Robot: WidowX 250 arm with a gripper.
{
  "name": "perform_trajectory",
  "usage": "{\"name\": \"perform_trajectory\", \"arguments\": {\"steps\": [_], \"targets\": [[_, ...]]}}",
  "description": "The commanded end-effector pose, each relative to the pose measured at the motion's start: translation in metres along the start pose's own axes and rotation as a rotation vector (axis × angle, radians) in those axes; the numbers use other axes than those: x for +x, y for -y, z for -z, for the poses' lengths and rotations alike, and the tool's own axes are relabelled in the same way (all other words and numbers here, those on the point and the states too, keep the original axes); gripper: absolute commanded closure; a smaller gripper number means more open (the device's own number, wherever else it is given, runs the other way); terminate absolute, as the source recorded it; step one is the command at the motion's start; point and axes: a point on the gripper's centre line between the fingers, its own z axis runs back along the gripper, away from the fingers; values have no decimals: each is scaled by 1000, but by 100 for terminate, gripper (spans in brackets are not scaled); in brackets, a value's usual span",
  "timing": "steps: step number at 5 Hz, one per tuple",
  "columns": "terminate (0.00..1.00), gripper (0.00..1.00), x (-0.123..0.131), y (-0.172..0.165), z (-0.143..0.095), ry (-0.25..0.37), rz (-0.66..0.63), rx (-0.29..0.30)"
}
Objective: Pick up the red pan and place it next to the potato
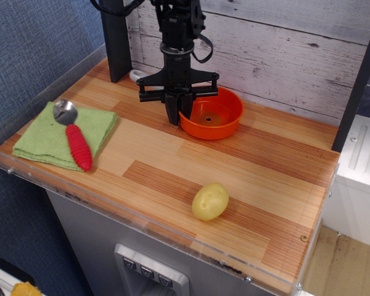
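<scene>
The red pan [213, 117] is a round orange-red bowl near the back of the wooden table; the end of its grey handle [136, 75] shows behind the arm at the left. My gripper [176, 114] hangs straight down over the pan's left rim, its black fingers shut on that rim. The pan still sits on the table. The potato [209, 201] is pale yellow and oval, lying near the front edge, well in front of the pan.
A green cloth [65, 135] lies at the left with a red-handled metal spoon [76, 140] on it. A black post [115, 40] stands at the back left. A plank wall runs behind, and a clear lip edges the table's front.
</scene>
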Motion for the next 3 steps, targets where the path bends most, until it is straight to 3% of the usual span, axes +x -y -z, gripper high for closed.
{"name": "perform_trajectory", "arguments": {"steps": [1,2,3], "targets": [[0,100,0,17,-45,100,-36,-61],[0,100,-13,28,-57,77,40,-86],[0,100,-28,36,-61,91,-75,-136]]}}
